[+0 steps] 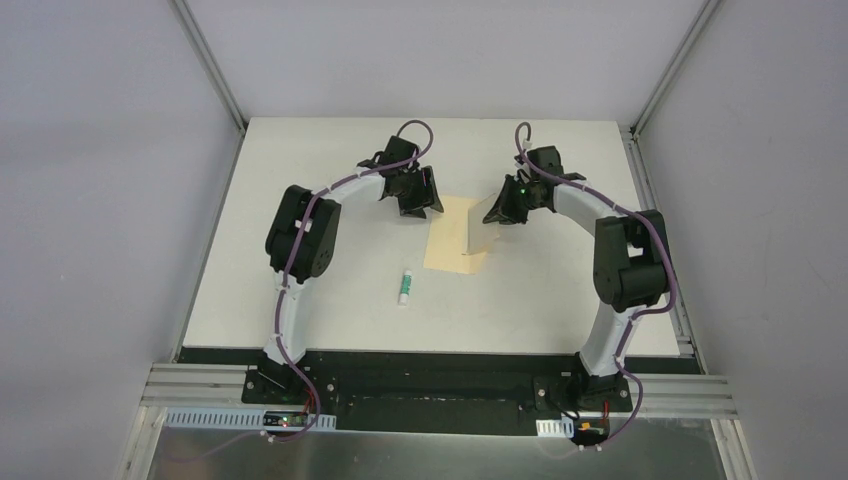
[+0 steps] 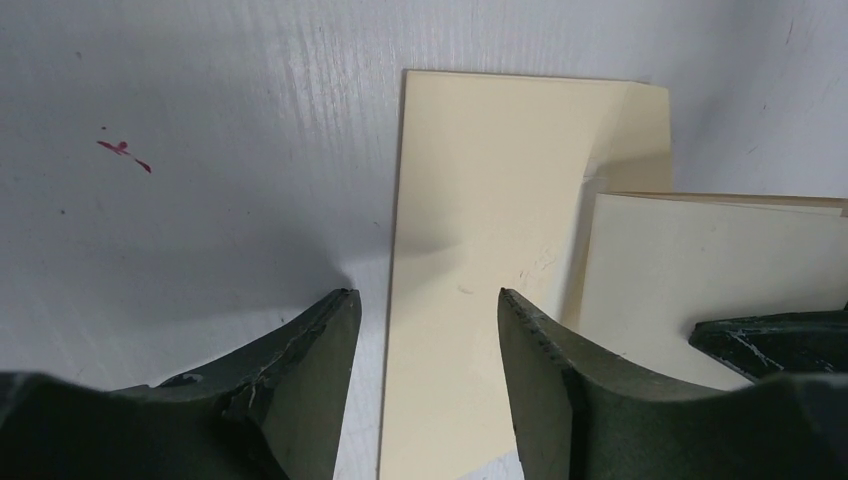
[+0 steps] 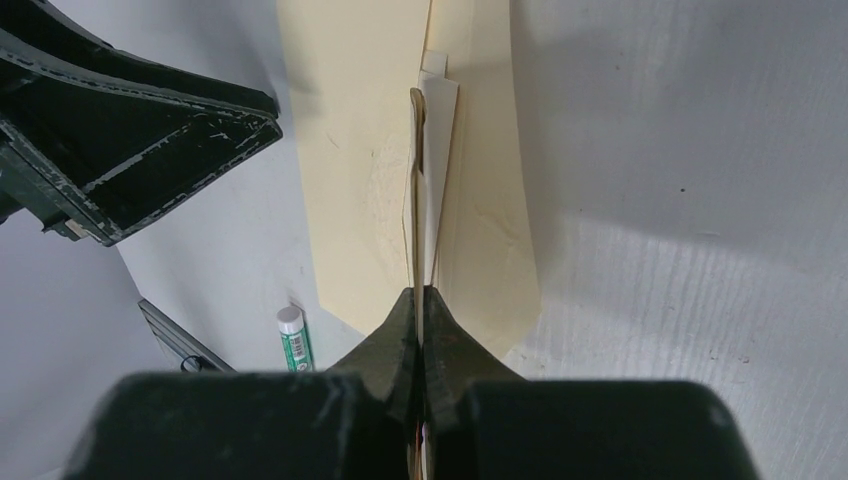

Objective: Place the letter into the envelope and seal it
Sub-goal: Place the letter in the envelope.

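Right up close, my right pincer [image 3: 420,300] is squeezed fully together on the near edge of the letter [image 3: 437,150], a thin, pale, almost white paper sheet standing up on edge. A tan layer is pressed against one side of it, and honestly I can't tell if that's pinched too. Just off to the side on the white table [image 3: 680,200] lies a small white tube with a green label [image 3: 293,340], near the paper but not touching it. Further out, under the letter, is the envelope [image 3: 350,150], a flat yellow-tan manila paper rectangle lying on the table. Across from it, my left pincer [image 2: 428,300] has its fingers apart with nothing between them. It's low over the envelope's long edge, one finger above bare table, the other above the paper. Can't say whether it touches.
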`<control>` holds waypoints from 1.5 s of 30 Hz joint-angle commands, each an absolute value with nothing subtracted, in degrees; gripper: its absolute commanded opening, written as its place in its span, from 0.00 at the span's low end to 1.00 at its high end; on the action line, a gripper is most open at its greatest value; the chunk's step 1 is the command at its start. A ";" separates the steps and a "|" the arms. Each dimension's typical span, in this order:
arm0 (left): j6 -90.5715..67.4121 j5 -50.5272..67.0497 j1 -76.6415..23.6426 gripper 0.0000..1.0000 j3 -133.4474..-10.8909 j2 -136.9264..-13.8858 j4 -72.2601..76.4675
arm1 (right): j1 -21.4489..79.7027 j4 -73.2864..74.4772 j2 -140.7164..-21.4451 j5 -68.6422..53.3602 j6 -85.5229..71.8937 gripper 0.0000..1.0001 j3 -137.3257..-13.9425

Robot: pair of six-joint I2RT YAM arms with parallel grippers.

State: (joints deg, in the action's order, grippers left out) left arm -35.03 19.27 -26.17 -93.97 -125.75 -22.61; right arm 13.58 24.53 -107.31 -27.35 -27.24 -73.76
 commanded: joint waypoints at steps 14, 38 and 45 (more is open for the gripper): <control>-36.08 20.46 -26.50 0.42 -90.60 -122.37 -20.86 | 13.63 22.24 -106.72 -28.50 -29.72 0.00 -72.81; -35.38 21.19 -27.33 0.31 -94.99 -125.28 -23.29 | 15.59 21.30 -110.09 -26.32 -27.80 0.00 -73.53; -34.34 21.12 -27.33 0.30 -97.16 -126.76 -25.48 | 16.39 22.29 -110.25 -24.95 -24.20 0.00 -74.77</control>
